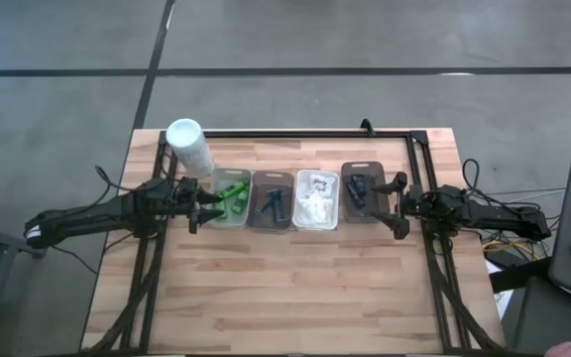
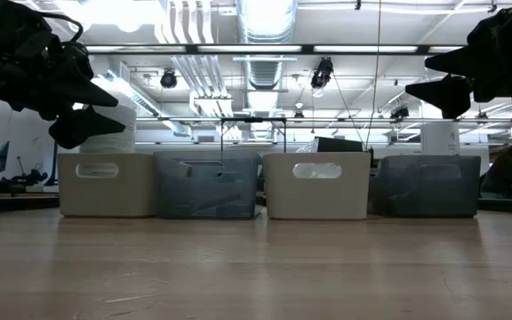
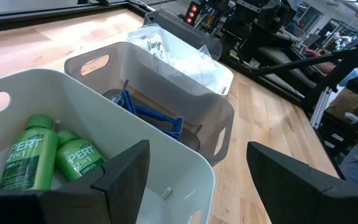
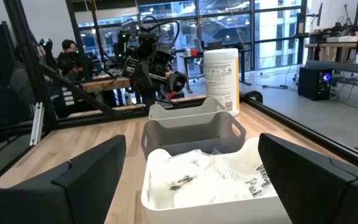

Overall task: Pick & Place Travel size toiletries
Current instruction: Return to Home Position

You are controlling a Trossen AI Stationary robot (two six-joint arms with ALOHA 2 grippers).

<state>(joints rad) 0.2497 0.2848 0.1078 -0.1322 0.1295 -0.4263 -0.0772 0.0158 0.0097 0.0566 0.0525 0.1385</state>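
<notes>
Worktop front: bare wood across the near part of the worktop (image 1: 295, 297); I can see no toiletry loose on it.
Left gripper: the left gripper (image 1: 204, 205) hangs at the left end of the row of bins, over the outer edge of the end bin and above rim height in the low view; jaws part open, nothing between them.
Right gripper: the right gripper (image 1: 395, 205) sits in the mirror place at the right end, also above the rims; jaws wide and empty.
Clearance: by my judgement each arm can draw back outward along the row's line and meet nothing, since both sets of jaws ride clear of the bin walls.
Left-end white bin: the left-end white bin (image 3: 185, 174) holds the green bottles (image 3: 42, 155), lying flat and side by side on its floor.
Bottles to jaws: just ahead of and below the left jaws, long axes slantwise to the row in the high view; the left arm is far the nearer one.
Gray bin: next along, the gray bin (image 3: 213, 115) holds the razors (image 3: 148, 112), blue-handled and lying flat.
Second white bin: the second white bin (image 4: 185, 202) is filled with the white packs (image 4: 210, 174), heaped to about rim level.
Right-end gray bin: the right-end gray bin (image 1: 361, 166) holds the dark sticks (image 1: 361, 188), below the right jaws; too small to tell how they lie.
Back edge: the white cylinder (image 1: 188, 144) stands upright behind the left-end bin, apart from both grippers.
</notes>
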